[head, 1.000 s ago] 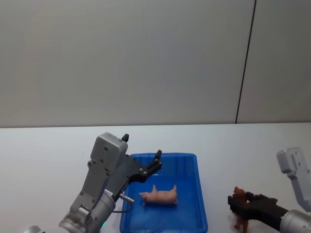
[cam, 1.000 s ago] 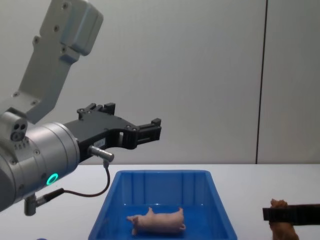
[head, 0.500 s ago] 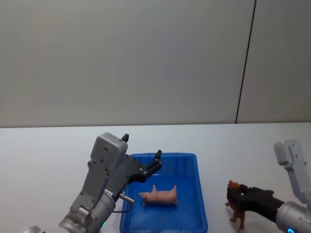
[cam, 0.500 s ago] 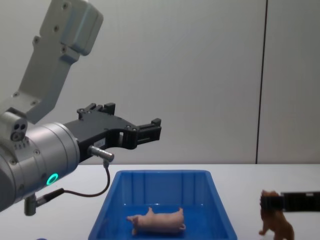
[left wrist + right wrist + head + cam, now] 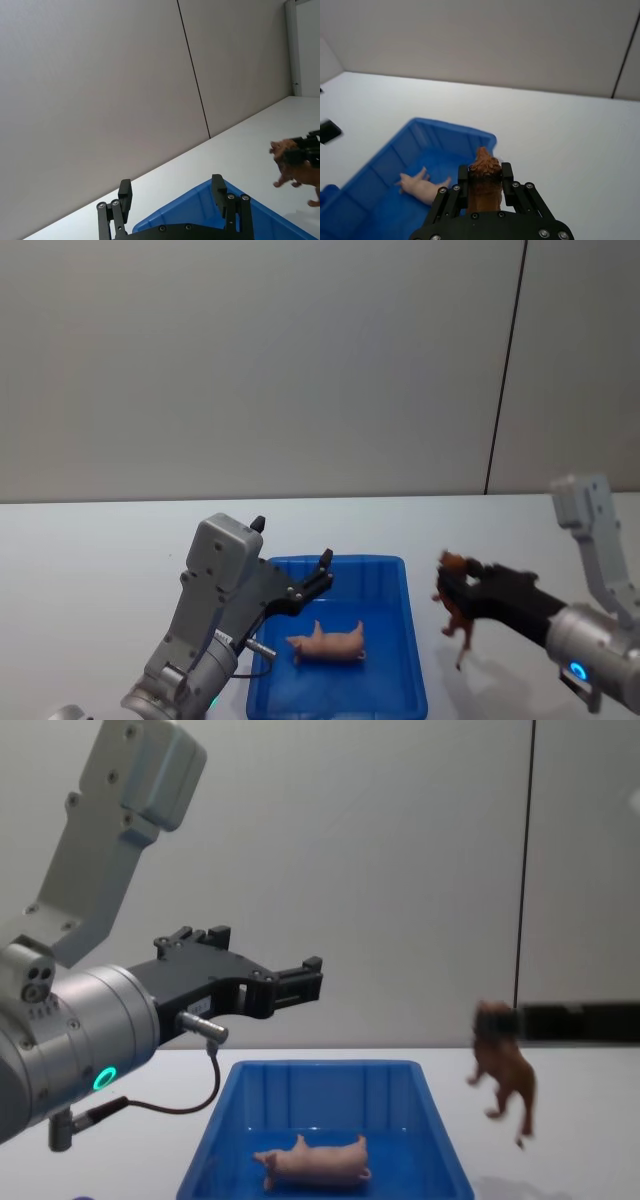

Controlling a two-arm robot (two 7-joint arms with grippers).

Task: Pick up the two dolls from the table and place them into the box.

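Right gripper (image 5: pixel 452 592) clamps the brown dog (image 5: pixel 505 1070), held in the air just outside the right rim of the blue box (image 5: pixel 413 635). 1 pink pig (image 5: pixel 328 642) lies inside. Left gripper (image 5: pixel 171 186) hovers, spread wide, above the box's left rim. Risk: letting go short of the rim would drop the dog onto the table (image 5: pixel 80 560).
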